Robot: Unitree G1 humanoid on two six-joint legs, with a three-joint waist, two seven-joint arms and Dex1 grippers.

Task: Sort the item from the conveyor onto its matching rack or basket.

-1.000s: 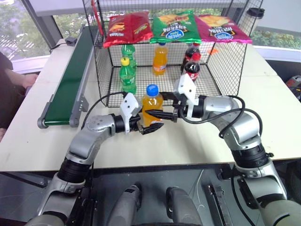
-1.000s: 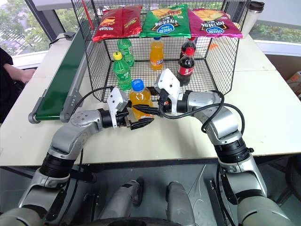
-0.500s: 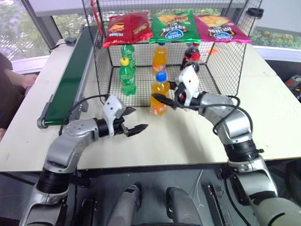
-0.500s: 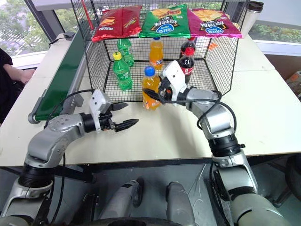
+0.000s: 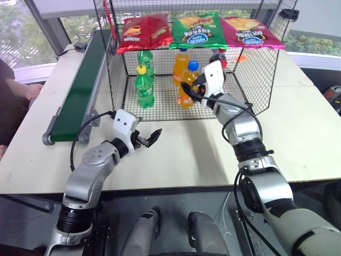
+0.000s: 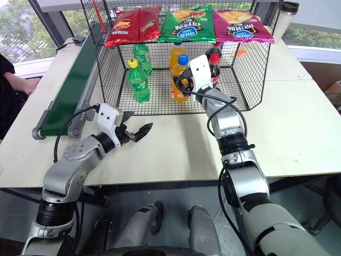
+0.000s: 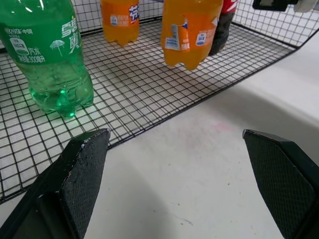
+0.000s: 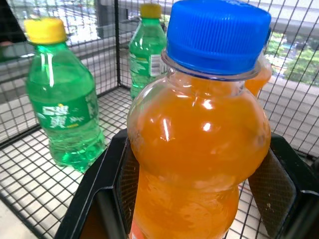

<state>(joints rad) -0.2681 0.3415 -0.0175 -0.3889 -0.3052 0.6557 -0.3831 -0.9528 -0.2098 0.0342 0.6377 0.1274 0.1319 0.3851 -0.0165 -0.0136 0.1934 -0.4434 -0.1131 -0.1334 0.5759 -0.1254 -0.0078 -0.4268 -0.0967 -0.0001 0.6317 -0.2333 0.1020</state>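
Right claw clamped on clear orange soda bottle with ribbed blue cap, held inside black wire-mesh cage above its grid floor, left claw spread apart over smooth pale surface, dark green conveyor alongside.

Right arm: stretched out, reaching into the wire cage.
Right gripper: fingers clamped on the orange soda bottle, just above the cage floor.
Left gripper: fingers spread wide, empty, in front of the cage.

Robot test lab, conveyor, wire cage
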